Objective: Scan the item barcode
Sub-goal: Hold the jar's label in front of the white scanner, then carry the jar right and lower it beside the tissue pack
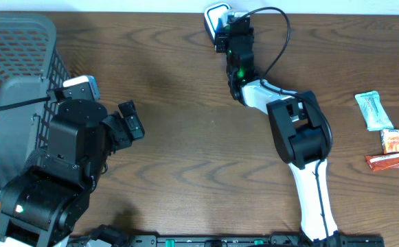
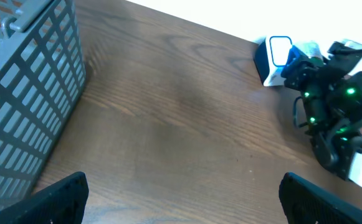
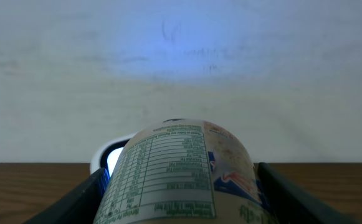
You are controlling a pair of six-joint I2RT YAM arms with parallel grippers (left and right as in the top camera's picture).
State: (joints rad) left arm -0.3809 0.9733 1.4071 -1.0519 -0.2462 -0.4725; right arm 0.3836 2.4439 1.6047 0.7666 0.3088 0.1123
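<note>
Brown wooden table (image 1: 185,158). At its far edge the right gripper (image 1: 226,36) clasps a labelled cup (image 3: 181,177) before a white-and-blue scanner (image 1: 215,14). Scanning seems underway; next, the cup probably needs setting down at the right of the table. The left gripper (image 1: 127,122) hangs released.

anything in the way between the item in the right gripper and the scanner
Nothing visible. The right gripper holds the labelled container close in front of the scanner at the table's far edge, and the scanner peeks out directly behind it with no object between.
</note>
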